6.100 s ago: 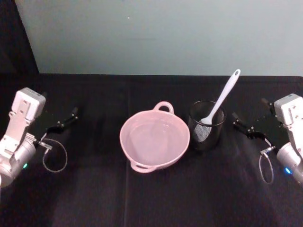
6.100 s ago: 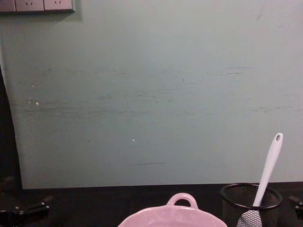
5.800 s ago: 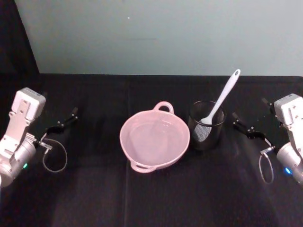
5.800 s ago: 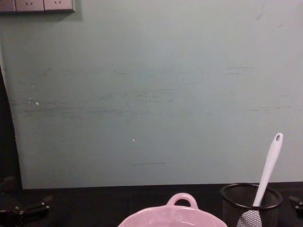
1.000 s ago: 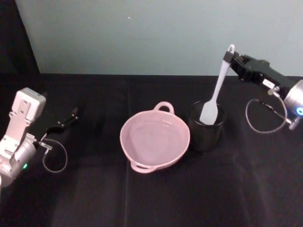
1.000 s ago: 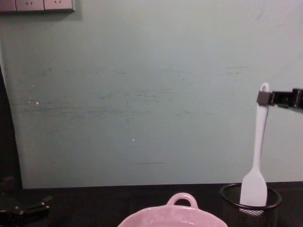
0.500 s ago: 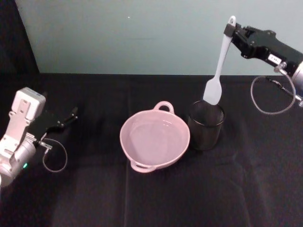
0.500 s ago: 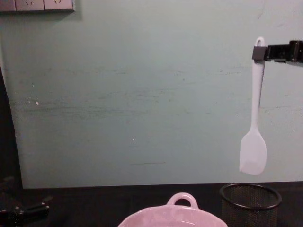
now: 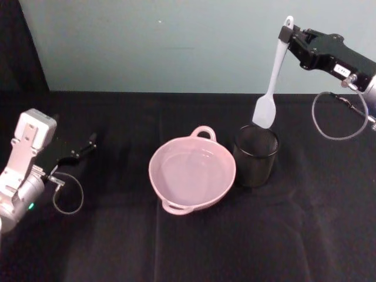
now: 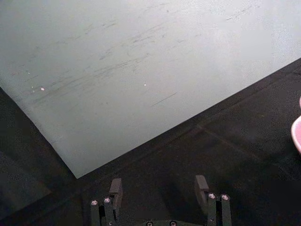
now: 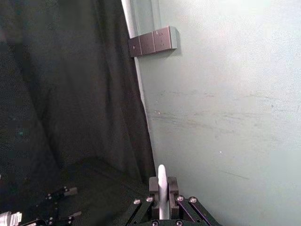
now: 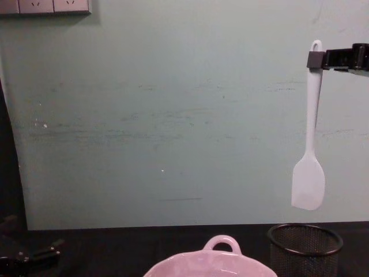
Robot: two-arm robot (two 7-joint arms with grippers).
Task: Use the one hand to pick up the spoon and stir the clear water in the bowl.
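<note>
The white, spatula-like spoon point(image 9: 271, 82), with a long slim handle and a flat paddle blade, is held by the slim black right hand point(image 9: 289, 36). That hand is clamped narrowly on the handle near its top end, and only the tip stands above the grip. The spoon hangs close to upright, blade down, above the black wire-mesh cup point(image 9: 255, 158); in the chest view a clear gap is seen between blade and cup rim.

The cup stands just beside the wide, pale pink glossy bowl point(image 9: 154, 164), at the bowl's 3 o'clock, on the black-covered desk point(image 9: 117, 247). The clear water point(image 9: 191, 176) is barely made out against the pink. The black left hand point(image 9: 88, 141) is parked at the bowl's 9 o'clock, well apart, with its fingers spread wide and nothing between them.

The spoon is judged to be light, stiff along the handle and perhaps slightly springy at the blade. Because it is gripped at the far end of smooth plastic, some swinging or pivoting is to be expected, so slow moves are advised. The end hold does give good reach into the water. The glossy bowl may slide if its wall is pushed.

A small white label point(image 9: 341, 70) is seen on the right hand; its dark marks cannot be read.
</note>
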